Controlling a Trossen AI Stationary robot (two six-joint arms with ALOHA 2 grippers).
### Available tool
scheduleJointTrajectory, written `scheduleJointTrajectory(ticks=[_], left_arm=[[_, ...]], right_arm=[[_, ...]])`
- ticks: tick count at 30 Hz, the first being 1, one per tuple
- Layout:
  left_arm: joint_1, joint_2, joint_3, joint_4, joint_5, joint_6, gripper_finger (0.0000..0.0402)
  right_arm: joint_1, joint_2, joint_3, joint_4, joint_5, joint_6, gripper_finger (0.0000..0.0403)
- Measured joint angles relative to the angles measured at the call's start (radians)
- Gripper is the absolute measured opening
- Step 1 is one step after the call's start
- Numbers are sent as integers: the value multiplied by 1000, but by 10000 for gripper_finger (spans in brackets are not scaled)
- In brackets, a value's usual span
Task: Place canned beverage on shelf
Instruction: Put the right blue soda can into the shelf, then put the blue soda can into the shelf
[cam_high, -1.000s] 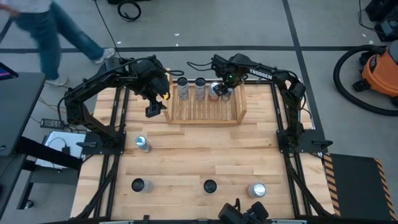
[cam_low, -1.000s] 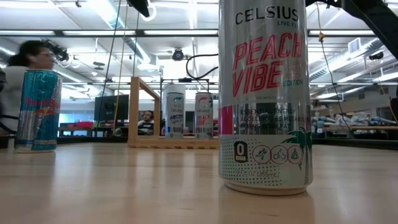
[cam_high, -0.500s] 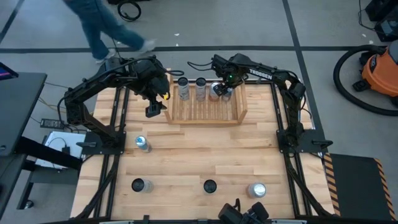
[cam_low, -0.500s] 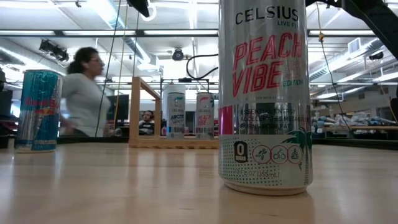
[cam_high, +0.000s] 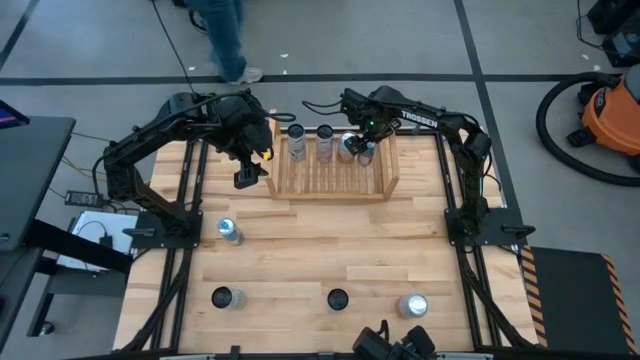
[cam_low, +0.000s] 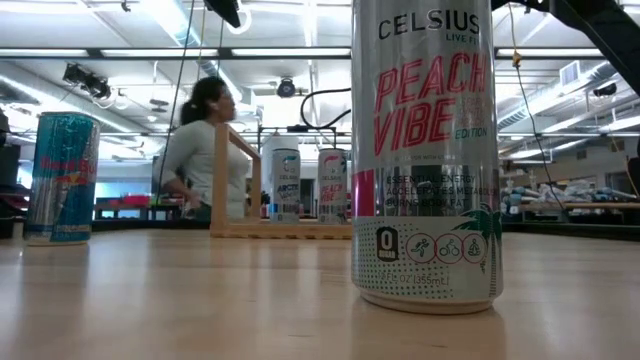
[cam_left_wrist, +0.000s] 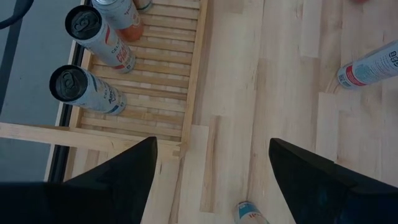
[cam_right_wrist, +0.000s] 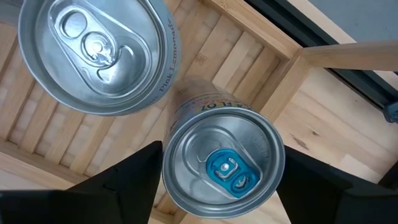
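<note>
Over the shelf (cam_high: 330, 170), our right gripper (cam_right_wrist: 217, 171) stands open around a blue-tabbed can (cam_right_wrist: 225, 163) set among others; four cans (cam_high: 230, 231) wait on the table (cam_high: 300, 250).

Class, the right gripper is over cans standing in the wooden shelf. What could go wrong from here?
1. The right gripper has its fingers spread either side of the blue-tabbed can; lifting off-line could tip it.
2. That can stands close to its neighbour can, so a nudge might knock both over in the shelf.
</note>
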Motion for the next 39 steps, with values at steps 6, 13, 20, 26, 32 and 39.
scheduleJointTrajectory(ticks=[6,13,20,26,32,39], left_arm=[[0,0,0,0,0,0,311],[0,0,0,0,0,0,311],[0,0,0,0,0,0,311],[0,0,0,0,0,0,311],[1,0,0,0,0,0,311],[1,0,0,0,0,-2,311]], right_arm=[[0,0,0,1,3,12,293],[0,0,0,-2,51,20,293],[-1,-1,84,-29,54,8,293],[0,-2,151,-93,54,5,293],[7,-2,240,-198,53,-18,293],[53,-2,365,-260,20,-96,293]])
